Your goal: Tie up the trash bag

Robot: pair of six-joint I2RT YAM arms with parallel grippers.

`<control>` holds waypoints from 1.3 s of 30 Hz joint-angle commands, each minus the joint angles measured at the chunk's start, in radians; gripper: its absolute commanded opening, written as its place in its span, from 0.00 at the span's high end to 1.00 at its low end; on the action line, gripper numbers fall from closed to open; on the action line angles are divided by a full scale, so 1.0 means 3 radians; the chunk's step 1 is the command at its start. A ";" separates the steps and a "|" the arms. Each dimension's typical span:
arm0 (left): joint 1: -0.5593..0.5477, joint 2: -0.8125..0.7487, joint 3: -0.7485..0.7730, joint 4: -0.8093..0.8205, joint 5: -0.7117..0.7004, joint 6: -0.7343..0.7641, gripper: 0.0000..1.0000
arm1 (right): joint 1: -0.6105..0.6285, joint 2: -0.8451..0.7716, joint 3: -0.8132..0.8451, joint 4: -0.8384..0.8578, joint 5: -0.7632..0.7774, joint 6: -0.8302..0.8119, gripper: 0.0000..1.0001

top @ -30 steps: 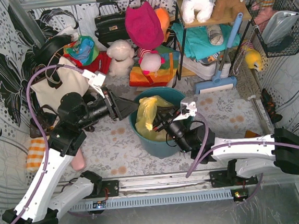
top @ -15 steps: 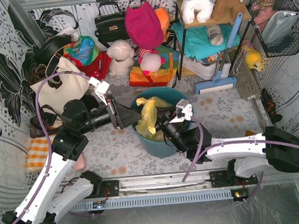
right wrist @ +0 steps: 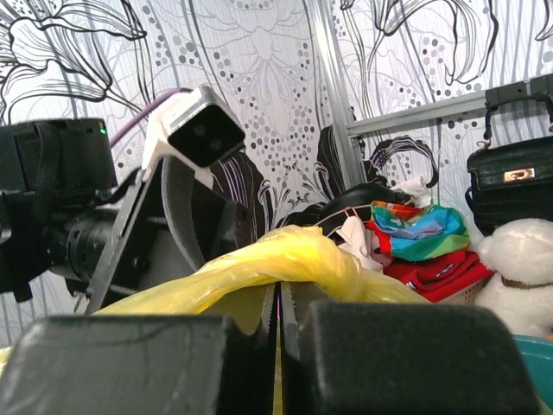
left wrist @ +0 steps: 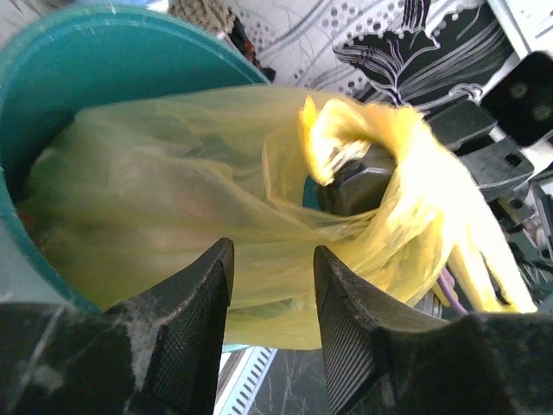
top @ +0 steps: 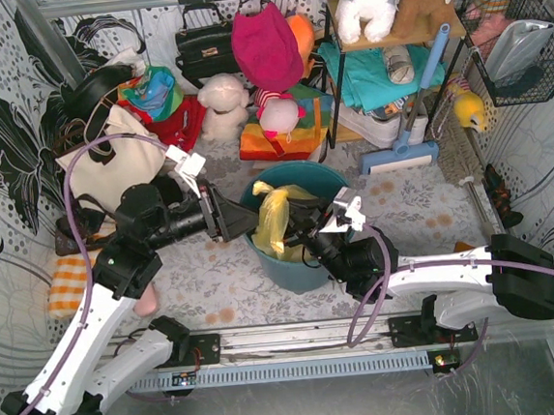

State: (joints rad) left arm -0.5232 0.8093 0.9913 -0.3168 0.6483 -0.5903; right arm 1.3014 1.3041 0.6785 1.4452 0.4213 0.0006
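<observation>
**Take a thick bunch of film on the left before any pulling**

The thin translucent yellow plastic trash bag (top: pixel 276 215) sits inside the round teal-blue plastic bucket (top: pixel 325 179), which stands on the patterned table (top: pixel 422 204) between the two arms. The bag's mouth is drawn up into a crumpled bunch above the rim.

The right hand (right wrist: pixel 278 298) is clamped fully together on a twisted rope of the yellow film, which arches over its fingers. The left hand (left wrist: pixel 272 252) stands about half open at the bucket's left side. Its textured fingers (left wrist: pixel 194 320) point at a loose sheet of the bag and grip nothing. I cannot tell whether the film touches the pads.

The step in hand looks like the left hand taking a second flap to cross against the pinched one.

- **Grip:** The left hand should push in far enough to gather several folds before it closes. A single layer this thin would likely slip or tear.
- **Anchor:** The right hand is best held firm, so that the rope stays taut and the bag does not sink back into the bucket.
- **Snag risk:** In the left wrist view the film curls round the right hand's dark tip. The crossing should run clear of that tip, or the knot may cinch onto the hand itself.
- **Pull:** It should be slow and mostly sideways, since a hard upward tug could lift or tip the bucket.
</observation>
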 commanded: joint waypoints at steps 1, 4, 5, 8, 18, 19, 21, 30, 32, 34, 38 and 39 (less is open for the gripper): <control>-0.0017 -0.0091 0.0345 -0.0148 -0.0396 0.0211 0.49 | 0.0011 -0.0061 -0.0031 0.0205 -0.0122 -0.0048 1.00; -0.0020 -0.0134 0.0461 -0.0167 -0.0668 0.0210 0.48 | 0.0008 -0.0072 -0.0050 0.0168 -0.0108 -0.0033 1.00; -0.0020 -0.0141 0.0495 -0.0160 -0.0736 0.0203 0.48 | 0.0008 -0.0076 -0.0055 0.0160 -0.0106 -0.0026 1.00; -0.0020 -0.0125 0.0565 -0.0052 -0.0824 0.0154 0.48 | 0.0008 -0.0085 -0.0071 0.0145 -0.0106 -0.0013 1.00; -0.0017 0.0054 0.0516 0.0465 -0.0768 -0.0236 0.47 | 0.0008 -0.0120 -0.0087 0.0107 -0.0121 0.0010 1.00; -0.0018 0.0075 0.0481 0.0530 -0.0755 -0.0275 0.47 | 0.0008 -0.0114 -0.0088 0.0121 -0.0121 0.0009 1.00; -0.0020 0.0114 0.0439 0.0595 -0.0738 -0.0326 0.47 | 0.0008 -0.0108 -0.0084 0.0127 -0.0121 0.0016 1.00; -0.0020 0.0221 0.0226 0.0823 -0.0531 -0.0512 0.48 | 0.0009 -0.0137 -0.0093 0.0106 -0.0111 0.0001 1.00; -0.0020 0.0234 0.0187 0.0867 -0.0495 -0.0541 0.50 | 0.0008 -0.0139 -0.0098 0.0107 -0.0106 0.0004 1.00; -0.0016 0.0245 0.0162 0.0928 -0.0462 -0.0581 0.53 | 0.0008 -0.0140 -0.0099 0.0113 -0.0106 0.0011 1.00; -0.0016 0.0257 0.0141 0.1001 -0.0412 -0.0617 0.63 | 0.0008 -0.0144 -0.0098 0.0106 -0.0101 0.0017 1.00; -0.0016 0.0262 0.0145 0.1006 -0.0393 -0.0619 0.65 | 0.0008 -0.0144 -0.0099 0.0103 -0.0098 0.0010 1.00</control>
State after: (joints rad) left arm -0.5232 0.8890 1.0389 -0.1047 0.4950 -0.7601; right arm 1.3014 1.2873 0.6594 1.4441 0.4034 -0.0010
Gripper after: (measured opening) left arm 0.384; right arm 0.002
